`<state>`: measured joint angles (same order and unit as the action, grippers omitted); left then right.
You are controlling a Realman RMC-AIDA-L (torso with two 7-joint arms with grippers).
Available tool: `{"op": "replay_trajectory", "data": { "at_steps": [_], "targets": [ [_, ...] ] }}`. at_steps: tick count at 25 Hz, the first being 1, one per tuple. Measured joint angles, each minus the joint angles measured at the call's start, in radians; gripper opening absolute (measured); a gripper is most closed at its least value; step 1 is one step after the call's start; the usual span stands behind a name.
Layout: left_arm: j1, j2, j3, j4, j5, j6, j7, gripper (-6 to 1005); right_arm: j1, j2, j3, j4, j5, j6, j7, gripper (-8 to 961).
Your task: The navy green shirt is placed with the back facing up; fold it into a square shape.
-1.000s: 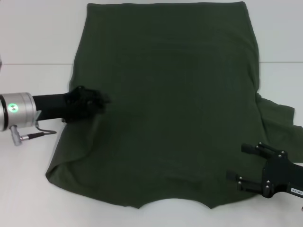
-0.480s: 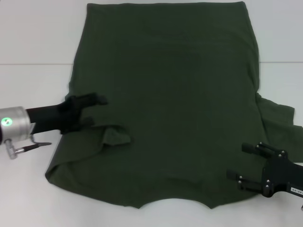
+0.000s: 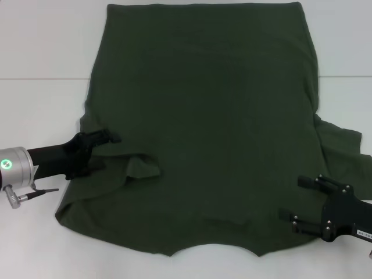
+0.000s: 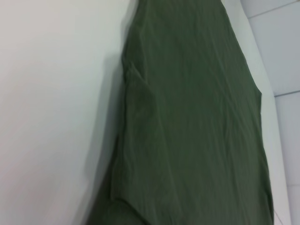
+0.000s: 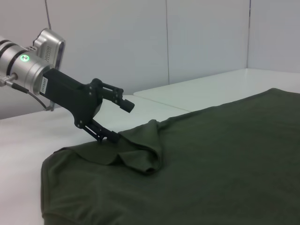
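Observation:
The navy green shirt (image 3: 215, 116) lies spread flat on the white table, collar notch at the near edge. Its left sleeve (image 3: 142, 167) is folded inward and rests as a loose flap on the body. My left gripper (image 3: 107, 151) hovers at the shirt's left edge, just left of that flap, open and holding nothing. In the right wrist view the same left gripper (image 5: 122, 122) stands open just above the folded sleeve (image 5: 140, 150). My right gripper (image 3: 290, 198) is open over the shirt's near right corner. The left wrist view shows shirt fabric (image 4: 197, 117) and white table.
The right sleeve (image 3: 340, 145) sticks out unfolded past the shirt's right side. Bare white table (image 3: 40, 58) lies left of the shirt and along the near edge. A table seam runs across behind the shirt's middle.
My left gripper opened, let go of the left sleeve and drew back to the left and nearer. The sleeve now lies folded on the shirt. The right arm has not moved.

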<state>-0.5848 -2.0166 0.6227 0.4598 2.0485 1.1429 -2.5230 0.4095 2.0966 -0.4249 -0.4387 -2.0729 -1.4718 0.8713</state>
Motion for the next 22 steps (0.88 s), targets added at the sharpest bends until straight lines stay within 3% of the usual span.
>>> {"op": "replay_trajectory", "data": {
  "at_steps": [22],
  "targets": [
    [-0.011,-0.015,0.007,-0.013,-0.002,-0.095,-0.014,886,0.0,-0.003,0.001,0.0,0.004,-0.002,0.0,818]
  ]
}}
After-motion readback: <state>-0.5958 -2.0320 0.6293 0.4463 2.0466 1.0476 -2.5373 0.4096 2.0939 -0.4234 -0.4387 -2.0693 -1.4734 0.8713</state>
